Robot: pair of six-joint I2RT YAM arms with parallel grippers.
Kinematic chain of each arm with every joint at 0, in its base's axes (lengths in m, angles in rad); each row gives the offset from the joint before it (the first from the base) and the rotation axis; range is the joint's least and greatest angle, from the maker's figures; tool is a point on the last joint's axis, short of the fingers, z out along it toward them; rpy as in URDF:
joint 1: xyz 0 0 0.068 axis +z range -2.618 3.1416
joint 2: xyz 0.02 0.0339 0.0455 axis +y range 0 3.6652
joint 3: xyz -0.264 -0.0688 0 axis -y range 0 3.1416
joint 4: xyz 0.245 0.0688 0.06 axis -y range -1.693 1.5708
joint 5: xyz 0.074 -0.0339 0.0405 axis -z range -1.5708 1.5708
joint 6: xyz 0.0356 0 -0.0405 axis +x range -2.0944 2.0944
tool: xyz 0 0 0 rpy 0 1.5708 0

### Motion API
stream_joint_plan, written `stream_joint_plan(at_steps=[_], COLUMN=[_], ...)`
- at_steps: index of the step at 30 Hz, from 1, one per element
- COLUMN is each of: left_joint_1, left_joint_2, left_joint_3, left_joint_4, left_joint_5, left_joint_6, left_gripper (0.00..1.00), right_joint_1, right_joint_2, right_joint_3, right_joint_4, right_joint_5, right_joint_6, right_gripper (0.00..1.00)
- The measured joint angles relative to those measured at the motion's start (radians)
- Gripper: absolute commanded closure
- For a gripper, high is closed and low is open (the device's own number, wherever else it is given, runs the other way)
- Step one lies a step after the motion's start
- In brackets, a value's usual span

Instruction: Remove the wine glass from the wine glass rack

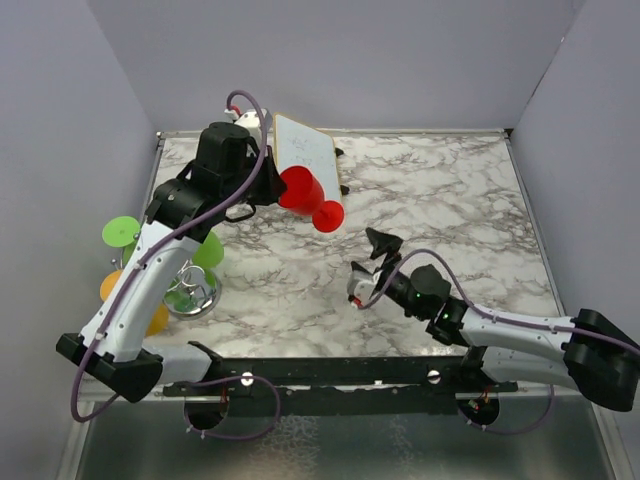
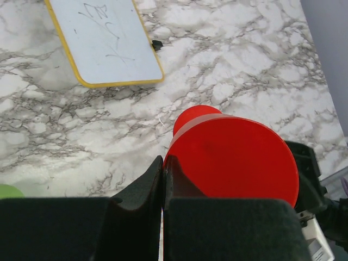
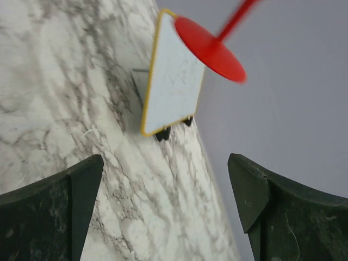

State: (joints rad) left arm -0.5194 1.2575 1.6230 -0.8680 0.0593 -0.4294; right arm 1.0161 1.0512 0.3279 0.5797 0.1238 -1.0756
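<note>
My left gripper (image 1: 268, 190) is shut on a red wine glass (image 1: 303, 190) and holds it tilted in the air over the back of the table, well away from the rack. In the left wrist view the jaws (image 2: 163, 166) pinch a thin edge of the red glass (image 2: 234, 157). The chrome wine glass rack (image 1: 190, 295) stands at the left, partly hidden by my left arm, with green glasses (image 1: 120, 232) and one orange glass (image 1: 110, 285) hanging on it. My right gripper (image 1: 372, 255) is open and empty at mid-table; its wrist view (image 3: 166, 179) shows the red glass's foot (image 3: 209, 46).
A white board with a yellow rim (image 1: 305, 150) leans at the back of the marble table (image 1: 440, 200); it also shows in the left wrist view (image 2: 103, 41) and the right wrist view (image 3: 171, 89). Grey walls enclose the table on three sides.
</note>
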Motion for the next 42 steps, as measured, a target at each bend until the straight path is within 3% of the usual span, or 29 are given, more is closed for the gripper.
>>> stream_joint_plan(at_steps=[5,11,15,21,29,42], left_joint_1=[-0.022,-0.111,-0.175,-0.231,-0.260,-0.268], left_joint_2=[0.078,0.192,0.266,0.433,0.626,0.798], left_joint_3=[0.008,-0.006,-0.007,0.045,0.175,0.313], left_joint_4=[0.008,0.042,0.095,0.149,0.197,0.208], left_joint_5=[-0.067,-0.137,-0.200,-0.290,-0.356,-0.411], left_joint_6=[-0.006,-0.031,-0.048,-0.061,-0.073,-0.054], left_gripper=[1.00,1.00,1.00,1.00,1.00,1.00], right_joint_1=[-0.175,-0.429,-0.598,-0.827,-0.861,-0.860], right_joint_2=[0.059,0.047,0.053,0.160,0.198,0.262], right_joint_3=[0.016,0.133,0.293,0.549,0.578,0.755], right_joint_4=[0.145,0.142,-0.003,-0.321,-0.542,-0.801], right_joint_5=[0.132,0.289,0.347,0.289,0.155,0.152], right_joint_6=[0.323,0.747,1.025,1.362,1.531,1.715], right_gripper=[0.01,0.01,0.01,0.01,0.01,0.01])
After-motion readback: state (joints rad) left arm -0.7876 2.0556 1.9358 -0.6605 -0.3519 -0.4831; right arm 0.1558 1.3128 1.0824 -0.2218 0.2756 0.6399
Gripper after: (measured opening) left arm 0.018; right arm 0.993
